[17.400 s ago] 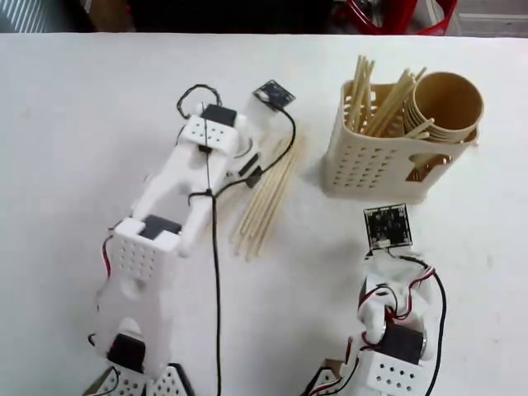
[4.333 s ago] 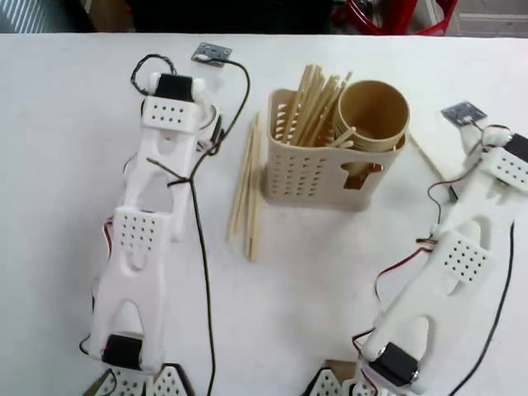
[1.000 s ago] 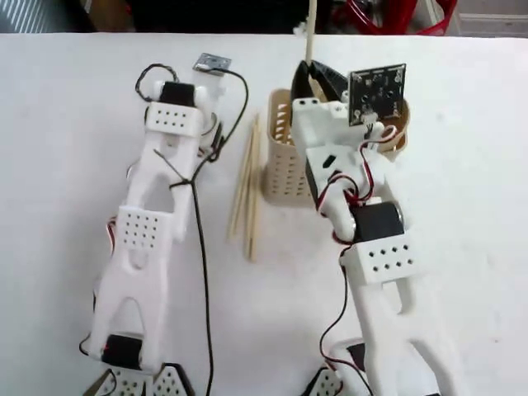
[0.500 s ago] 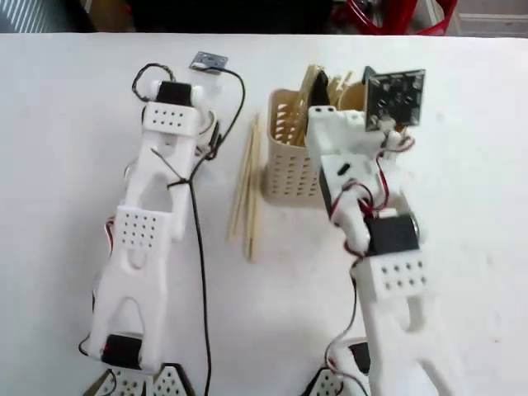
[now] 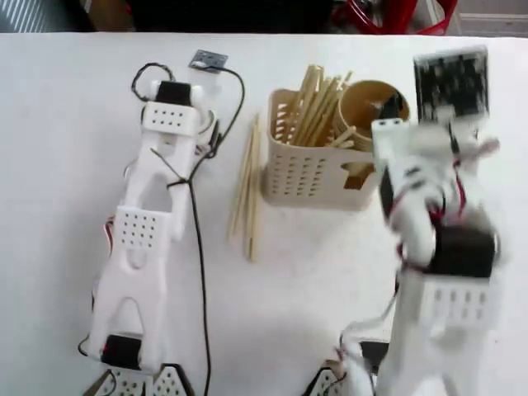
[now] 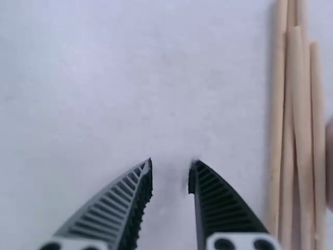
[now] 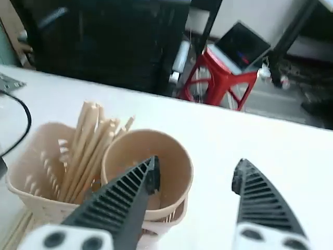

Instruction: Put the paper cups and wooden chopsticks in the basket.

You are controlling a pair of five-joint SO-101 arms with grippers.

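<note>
I take the basket (image 5: pixel 318 177) as my marker: it stands on the white counter (image 5: pixel 66 99) between the two arms. The paper cups (image 5: pixel 363 95) sit nested as one stack in the end of the basket nearest the right arm (image 5: pixel 437 239). The standing chopsticks (image 5: pixel 318 99) fill the other end and lean towards the cups.

On the far side of the basket from the cups, the loose chopsticks (image 5: pixel 247 190) lie flat on the counter. They form a narrow bundle running alongside the basket wall, close to it but apart from it. The left arm (image 5: pixel 153 214) is stretched out beyond that bundle, farther from the basket.

Through the left wrist camera I see the left gripper (image 6: pixel 170 166) low over bare counter (image 6: pixel 104 78). Its fingers (image 6: pixel 125 203) are slightly parted with a narrow gap between the tips and nothing between them. The loose chopsticks (image 6: pixel 294 130) lie off to one side of it, untouched.

Through the right wrist camera the right gripper (image 7: pixel 196 165) hangs above the cup end of the basket (image 7: pixel 31 182), its fingers (image 7: pixel 260 198) spread wide and empty. One finger crosses in front of the paper cups (image 7: pixel 132 151), and the other sits over bare counter past that end of the basket. I cannot tell whether the near finger touches the cup rim. The standing chopsticks (image 7: pixel 91 146) lean beside the cups in the same basket.
</note>
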